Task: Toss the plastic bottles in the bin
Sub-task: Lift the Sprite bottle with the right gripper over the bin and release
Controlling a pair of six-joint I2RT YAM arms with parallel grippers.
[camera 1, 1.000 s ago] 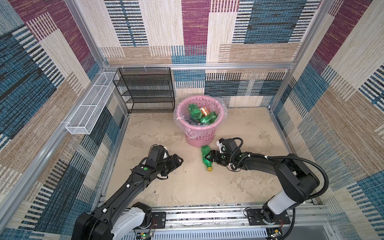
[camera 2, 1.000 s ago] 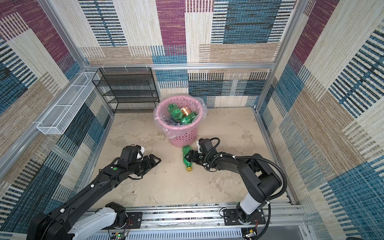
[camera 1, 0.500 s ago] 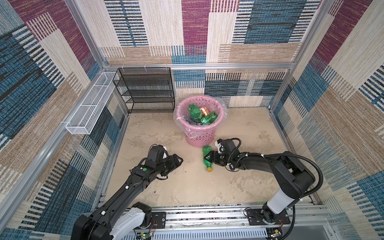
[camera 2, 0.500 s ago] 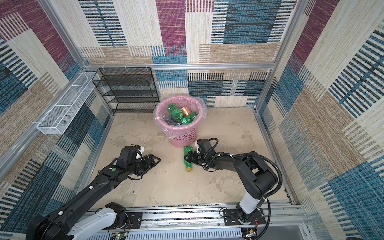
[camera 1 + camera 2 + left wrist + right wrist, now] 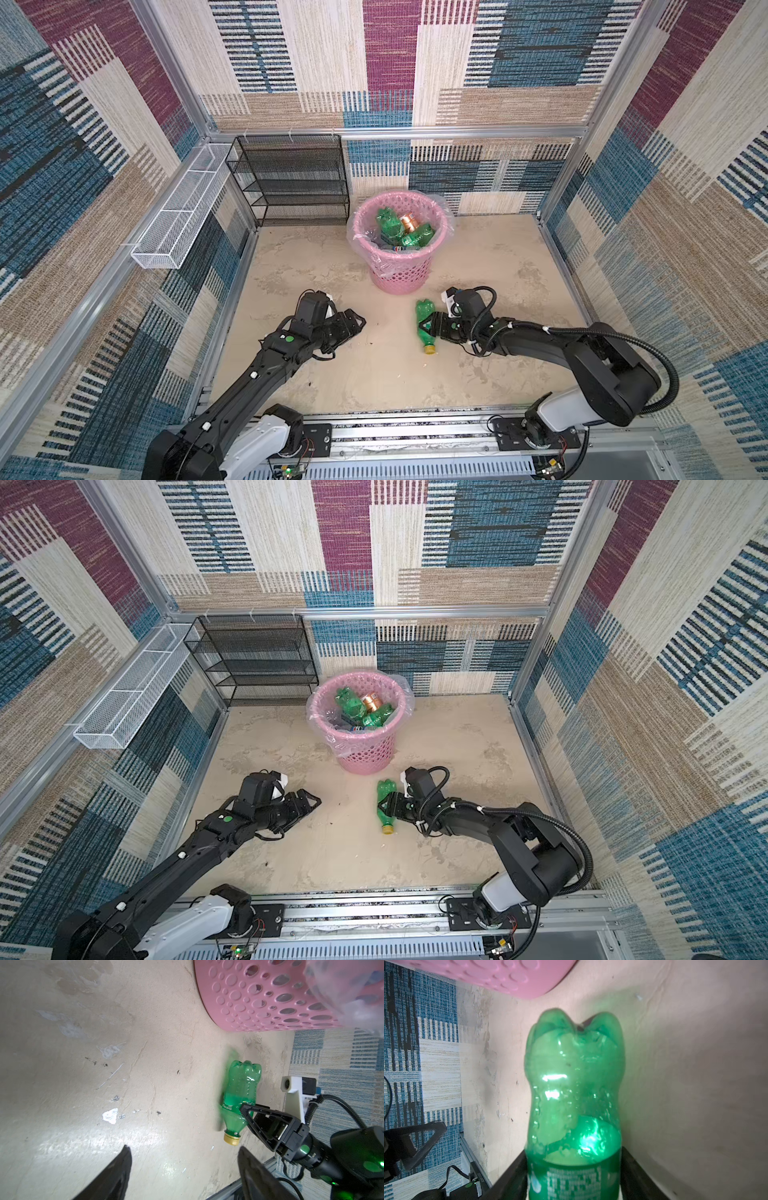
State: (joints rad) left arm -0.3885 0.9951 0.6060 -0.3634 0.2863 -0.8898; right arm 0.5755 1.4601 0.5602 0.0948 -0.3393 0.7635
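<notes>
ok so the right gripper (image 5: 431, 326) has the green bottle (image 5: 424, 315) pinched at its label, lying on the floor (image 5: 374, 374), bin (image 5: 401, 270) close off to that gripper's side, so I'd lift well above the rim before letting go; left gripper (image 5: 356, 326) open, empty.

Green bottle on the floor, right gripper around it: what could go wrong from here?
1. Slip: the right gripper grips the green bottle at its label, with the base end sticking out well beyond the grip; it may pivot or slide out on lifting.
2. Collision: the bin stands close by, so a low swing could knock its wall or snag the loose liner.
3. Overflow: the bottles in the bin are piled fairly high; a dropped one could bounce out.
</notes>
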